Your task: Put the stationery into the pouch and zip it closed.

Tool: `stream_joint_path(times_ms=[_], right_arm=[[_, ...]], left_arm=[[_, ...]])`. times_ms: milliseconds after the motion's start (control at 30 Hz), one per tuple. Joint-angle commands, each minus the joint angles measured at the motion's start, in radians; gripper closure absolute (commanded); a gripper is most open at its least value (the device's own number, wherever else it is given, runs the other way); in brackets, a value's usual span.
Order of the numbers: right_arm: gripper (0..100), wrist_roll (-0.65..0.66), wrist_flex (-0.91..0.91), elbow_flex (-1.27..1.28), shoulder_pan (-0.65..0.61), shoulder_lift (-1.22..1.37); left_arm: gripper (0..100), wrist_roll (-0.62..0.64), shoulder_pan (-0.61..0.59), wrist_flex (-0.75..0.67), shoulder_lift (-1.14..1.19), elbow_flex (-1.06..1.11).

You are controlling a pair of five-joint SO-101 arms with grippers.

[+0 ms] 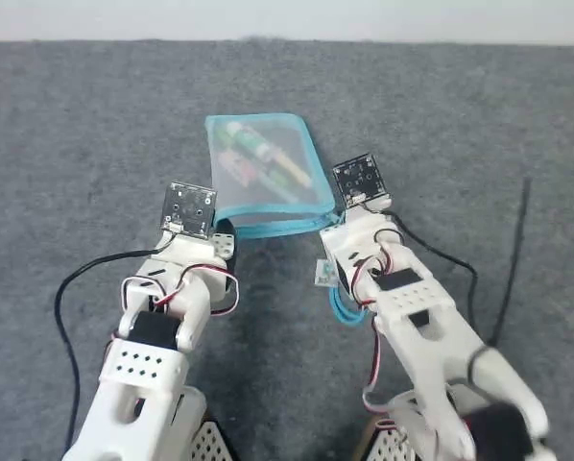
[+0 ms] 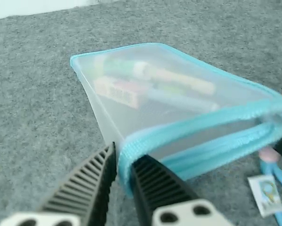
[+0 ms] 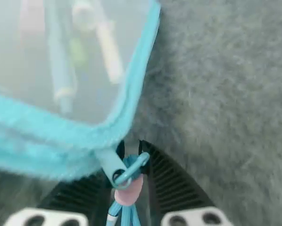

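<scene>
A clear mesh pouch (image 1: 266, 173) with a light-blue zipper border lies on the grey carpet, with pens and other stationery (image 1: 268, 158) inside it. My left gripper (image 2: 122, 176) is shut on the pouch's near left corner (image 2: 127, 157). My right gripper (image 3: 129, 165) is shut on the zipper pull (image 3: 124, 172) at the pouch's near right corner, where a pink bead and a blue cord hang. The blue cord loop and a small tag (image 1: 323, 274) trail beside the right arm. In the left wrist view the stationery (image 2: 150, 84) shows through the pouch (image 2: 178, 108) wall.
Grey carpet (image 1: 95, 134) covers the whole surface, open on all sides of the pouch. Black cables run along the carpet left of the left arm (image 1: 66, 317) and right of the right arm (image 1: 513, 279).
</scene>
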Motion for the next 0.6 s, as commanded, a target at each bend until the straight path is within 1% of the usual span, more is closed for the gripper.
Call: stream_joint_path(times_ms=[0, 67, 133, 200, 300, 400, 467, 567], right_arm=[[99.3, 0.092, 0.43, -0.149, -0.002, -0.243], [99.3, 0.161, 0.59, -0.221, -0.028, -0.331], [99.3, 0.176, 0.667, -0.261, -0.062, -0.4], [99.3, 0.181, 0.693, -0.282, -0.114, -0.44], [99.3, 0.183, 0.697, -0.301, -0.203, -0.424], [99.3, 0.183, 0.697, -0.307, -0.285, -0.369], [99.3, 0.183, 0.707, -0.325, -0.323, -0.331], [99.3, 0.183, 0.774, -0.381, -0.369, -0.32]], left_arm=[[99, 0.018, 0.002, -0.005, 0.002, -0.038], [99, 0.018, 0.003, -0.005, 0.002, -0.038], [99, 0.018, 0.003, -0.005, 0.002, -0.039], [99, 0.018, 0.005, -0.005, 0.003, -0.041], [99, 0.018, 0.006, 0.0, 0.005, -0.042], [99, 0.018, 0.048, 0.002, 0.005, -0.039], [99, 0.018, 0.077, 0.021, 0.005, -0.042], [99, 0.018, 0.081, 0.026, 0.005, -0.044]])
